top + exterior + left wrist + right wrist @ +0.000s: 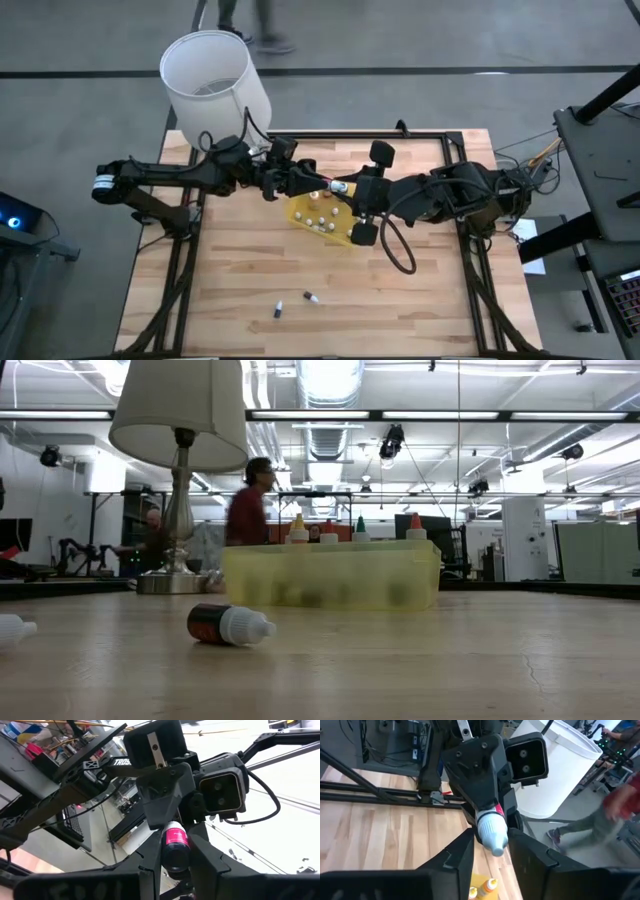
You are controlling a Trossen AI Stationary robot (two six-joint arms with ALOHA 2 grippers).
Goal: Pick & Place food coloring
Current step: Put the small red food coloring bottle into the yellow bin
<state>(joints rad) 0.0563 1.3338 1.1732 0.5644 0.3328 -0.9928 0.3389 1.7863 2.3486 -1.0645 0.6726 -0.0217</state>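
Observation:
A small food coloring bottle point(338, 185) with a pink label and a white pointed cap hangs in the air above the far edge of the yellow tray point(300, 215). My left gripper point(322, 184) is shut on it from the left. My right gripper point(350, 188) faces it from the right, its fingers close on either side of the cap point(491, 834). Several more bottles stand upright in the tray point(330, 590), their tips above its rim. Two small bottles point(278, 308) point(311, 298) lie on their sides on the table near the front. My left gripper pinches the bottle's body near its dark base end point(175, 860) between its two fingers point(205, 857). They come about level from the table's left and lie along the bottle. The bottle is lifted clear and lies roughly level, its cap toward the right arm. My right gripper's fingers point(465, 851) flank the white cap; I cannot tell whether they touch it.
A lamp with a white shade point(212, 75) stands at the table's far left corner, just behind the left arm. One of the lying bottles point(230, 625) shows in front of the tray in the low view. The near half of the wooden table holds only those two bottles. People move in the room beyond.

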